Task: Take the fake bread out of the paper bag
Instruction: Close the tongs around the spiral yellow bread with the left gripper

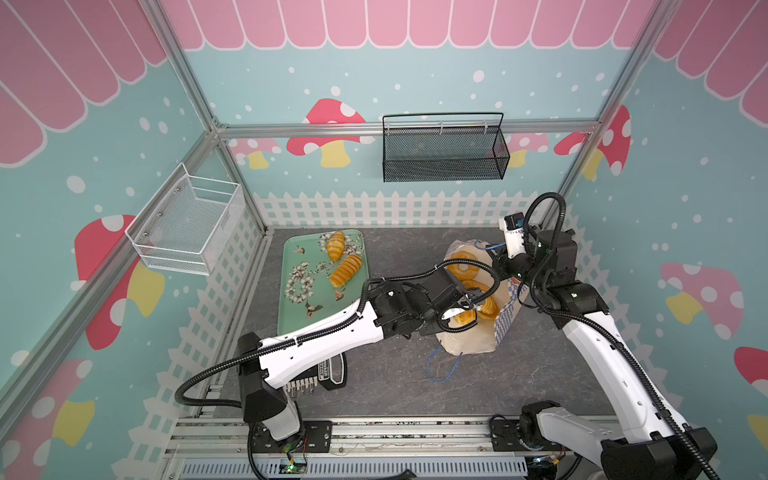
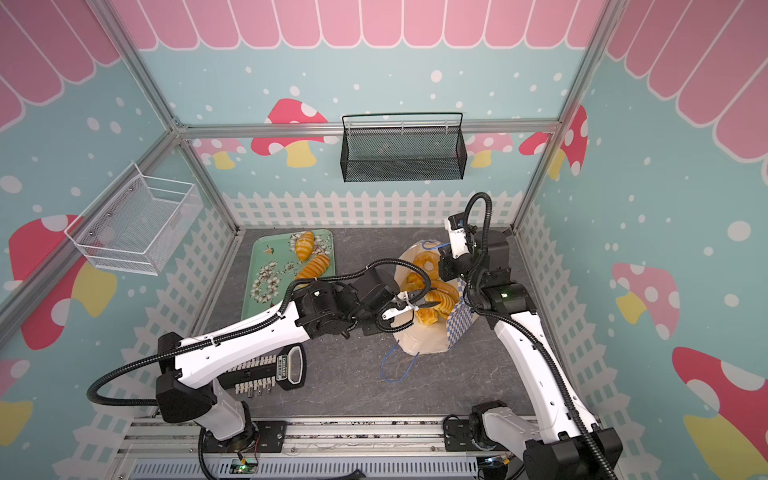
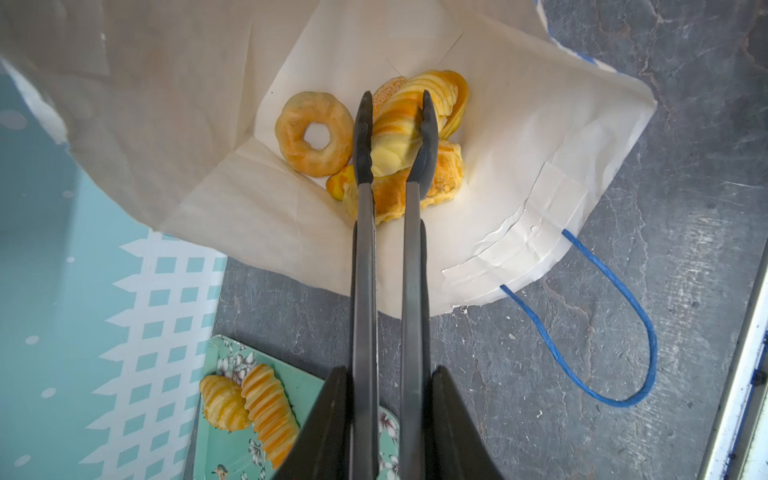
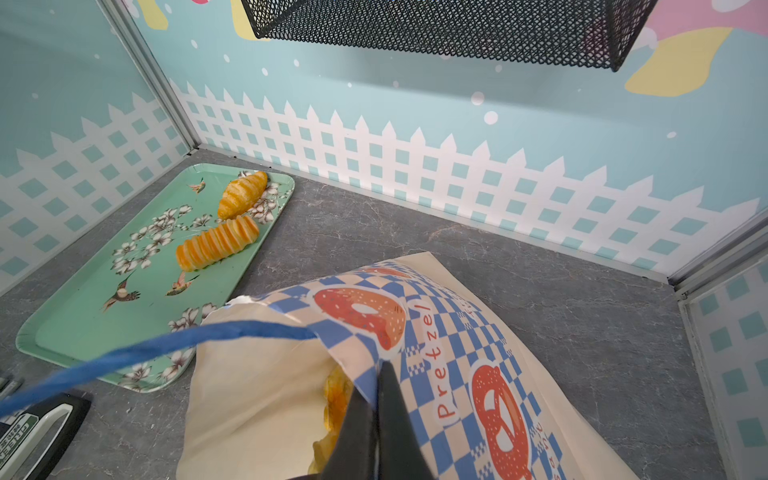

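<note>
Now, right of centre in both top views, the left pincer point(image 3: 390, 374) clamps tongs point(image 3: 365, 270) onto a twisted fake bread loaf point(image 3: 395, 133) inside the paper bag point(image 1: 465, 345), whose rim the right pincer point(image 4: 378, 386) holds open.

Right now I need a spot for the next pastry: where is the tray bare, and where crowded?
The tray is bare in its near half, robot-side of the ribbed loaf, and along its left edge. Its far right corner is crowded: the croissant and loaf lie close together. Inside the paper bag, pastries are piled.
</note>
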